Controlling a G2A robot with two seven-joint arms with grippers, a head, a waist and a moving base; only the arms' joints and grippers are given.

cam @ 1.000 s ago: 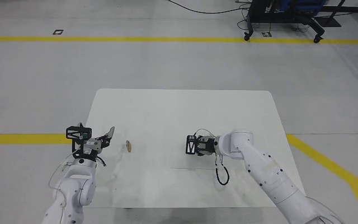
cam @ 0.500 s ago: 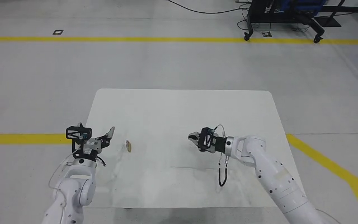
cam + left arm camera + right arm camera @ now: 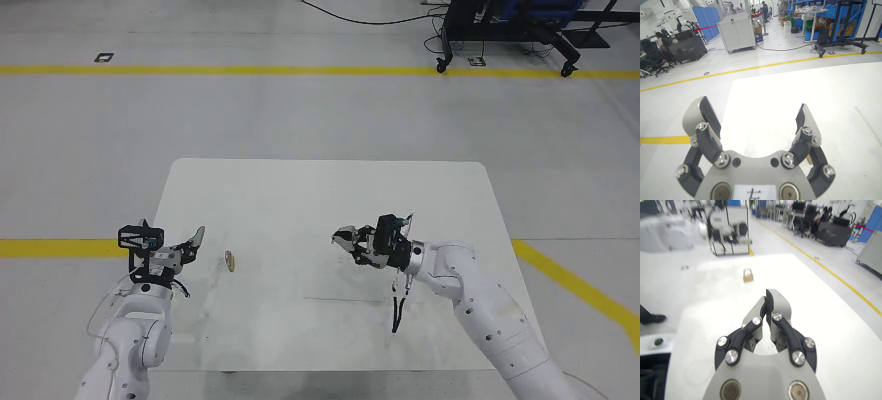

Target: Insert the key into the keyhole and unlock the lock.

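Note:
A small brass padlock point(image 3: 229, 262) lies on the white table point(image 3: 300, 190) near its left side; in the right wrist view the padlock point(image 3: 748, 276) rests well ahead of the fingers. My left gripper point(image 3: 193, 240) hovers just left of it, open and empty point(image 3: 755, 111); a tan sliver of the padlock point(image 3: 808, 160) peeks out behind one finger link. My right gripper point(image 3: 342, 240) is over the table's middle, pointing toward the padlock, with its pads pressed shut point(image 3: 766, 294). I cannot make out a key between them.
A black cable point(image 3: 397, 310) hangs from the right forearm over the table's front right part. A faint rectangular patch point(image 3: 345, 290) marks the tabletop below the right gripper. Yellow floor lines run past the table on both sides.
The right gripper has lifted off the tabletop and turned, its wrist swinging right and back while staying shut. The left arm and padlock have not moved.

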